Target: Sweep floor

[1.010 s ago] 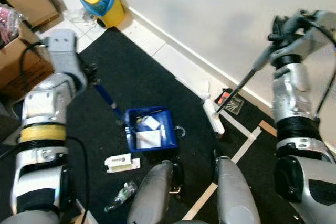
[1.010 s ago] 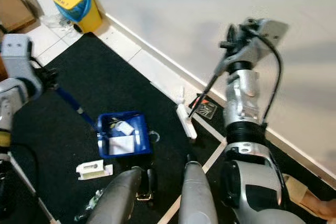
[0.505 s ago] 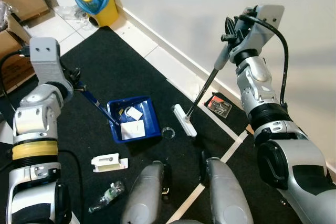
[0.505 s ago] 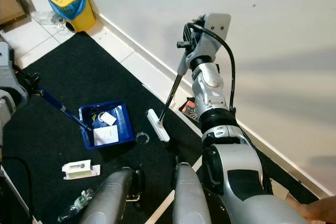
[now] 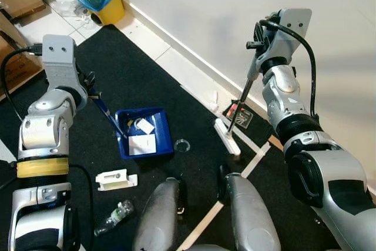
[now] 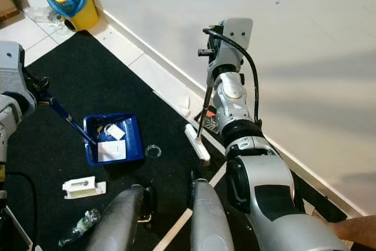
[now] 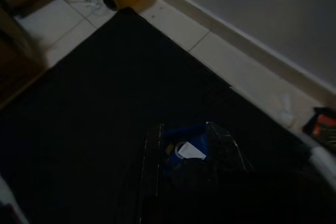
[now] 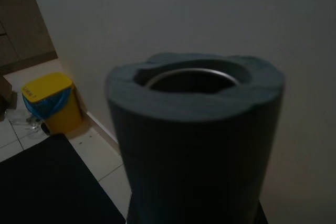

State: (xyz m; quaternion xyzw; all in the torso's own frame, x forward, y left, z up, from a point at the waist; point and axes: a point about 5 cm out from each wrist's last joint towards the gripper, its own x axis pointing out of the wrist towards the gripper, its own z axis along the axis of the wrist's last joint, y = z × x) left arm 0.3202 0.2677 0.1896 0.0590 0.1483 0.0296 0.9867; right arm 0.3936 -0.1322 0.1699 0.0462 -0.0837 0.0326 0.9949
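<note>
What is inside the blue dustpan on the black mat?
The blue dustpan holds a flat white paper or card, a smaller white scrap and some small yellowish bits near its back wall. Whatever lies beneath the papers is covered.

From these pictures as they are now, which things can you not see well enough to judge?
- Left claw: its fingers on the blue dustpan handle; hidden behind the wrist in the eye views, too dark in the left wrist view.
- Right claw: its grip on the broom; the grey handle end blocks the right wrist view.
- Scraps inside the dustpan: too small to name.
- Clear bottle: label too small.
</note>
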